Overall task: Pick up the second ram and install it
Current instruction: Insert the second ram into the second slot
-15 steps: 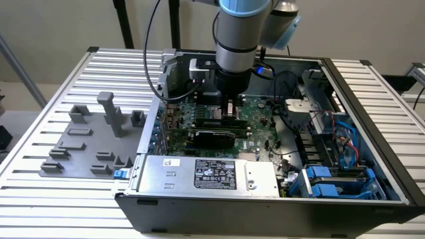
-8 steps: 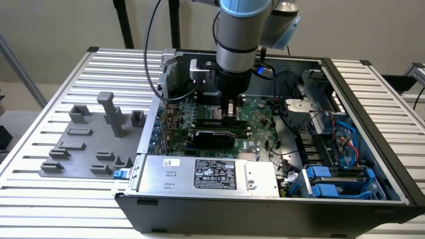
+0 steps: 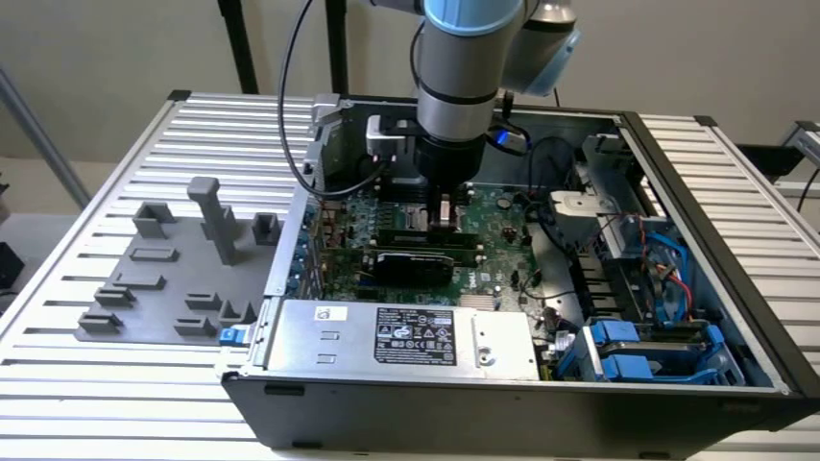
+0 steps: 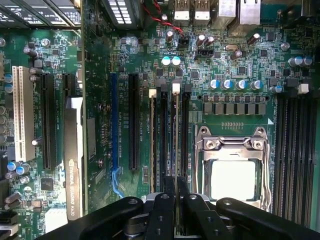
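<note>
The second ram point(image 4: 176, 130) is a thin green stick seen edge-on, running along a memory slot on the motherboard point(image 4: 240, 85). My gripper point(image 4: 176, 189) is shut on its near end, with one black finger on each side. Whether the stick is seated in the slot or just above it, I cannot tell. Another stick point(image 4: 152, 135) stands in the neighbouring slot, with a white latch at its far end. In the exterior view the gripper point(image 3: 443, 221) reaches straight down into the open computer case, low over the motherboard point(image 3: 494, 216).
The CPU socket point(image 4: 232, 172) lies close beside the memory slots, and a graphics card point(image 4: 74, 160) lies on the other side. In the case are a power supply point(image 3: 403, 336), blue drive cages point(image 3: 640, 355) and cables point(image 3: 551, 240). Grey holder blocks point(image 3: 180, 279) sit on the table at the exterior view's left.
</note>
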You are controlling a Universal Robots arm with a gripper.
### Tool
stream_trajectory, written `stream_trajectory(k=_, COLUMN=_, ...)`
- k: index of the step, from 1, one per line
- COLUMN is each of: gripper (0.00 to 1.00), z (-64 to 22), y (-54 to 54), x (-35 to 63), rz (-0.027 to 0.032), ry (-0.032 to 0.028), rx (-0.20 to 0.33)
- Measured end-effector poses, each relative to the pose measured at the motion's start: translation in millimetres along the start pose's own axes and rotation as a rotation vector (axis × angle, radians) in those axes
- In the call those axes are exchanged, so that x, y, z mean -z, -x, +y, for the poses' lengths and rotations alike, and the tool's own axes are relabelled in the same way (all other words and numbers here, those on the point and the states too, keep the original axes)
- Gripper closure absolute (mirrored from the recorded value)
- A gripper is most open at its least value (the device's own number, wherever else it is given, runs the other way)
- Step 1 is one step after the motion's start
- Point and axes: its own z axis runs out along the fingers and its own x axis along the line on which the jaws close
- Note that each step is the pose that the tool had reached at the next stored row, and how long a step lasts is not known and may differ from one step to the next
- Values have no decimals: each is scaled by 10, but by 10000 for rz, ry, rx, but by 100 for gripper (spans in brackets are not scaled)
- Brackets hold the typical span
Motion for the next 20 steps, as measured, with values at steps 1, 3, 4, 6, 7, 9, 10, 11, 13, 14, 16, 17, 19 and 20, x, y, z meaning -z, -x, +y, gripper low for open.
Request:
stream_trajectory(k=1, gripper=87, z=0, y=0, x=-2, rz=1, ry=0, rx=0)
stream_trajectory(k=3, gripper=87, z=0, y=1, x=-5, rz=0, ry=1, rx=0)
stream_trajectory(k=4, gripper=87, z=0, y=2, x=-6, rz=0, ry=0, rx=1)
stream_trajectory(k=6, gripper=87, z=0, y=3, x=-8, rz=-1, ry=0, rx=0)
stream_trajectory(k=7, gripper=87, z=0, y=4, x=-10, rz=-1, ry=0, rx=0)
stream_trajectory(k=9, gripper=87, z=0, y=7, x=-14, rz=-2, ry=-1, rx=0)
stream_trajectory(k=10, gripper=87, z=0, y=8, x=-16, rz=-1, ry=0, rx=0)
stream_trajectory(k=11, gripper=87, z=1, y=9, x=-17, rz=0, ry=0, rx=0)
stream_trajectory(k=13, gripper=87, z=1, y=15, x=-20, rz=-1, ry=0, rx=-1)
stream_trajectory(k=14, gripper=87, z=1, y=18, x=-21, rz=0, ry=0, rx=-1)
stream_trajectory(k=16, gripper=87, z=1, y=21, x=-23, rz=0, ry=0, rx=0)
stream_trajectory(k=17, gripper=87, z=1, y=21, x=-24, rz=1, ry=1, rx=1)
stream_trajectory(k=19, gripper=87, z=2, y=22, x=-27, rz=2, ry=1, rx=0)
stream_trajectory(k=20, gripper=87, z=1, y=22, x=-28, rz=2, ry=0, rx=0)
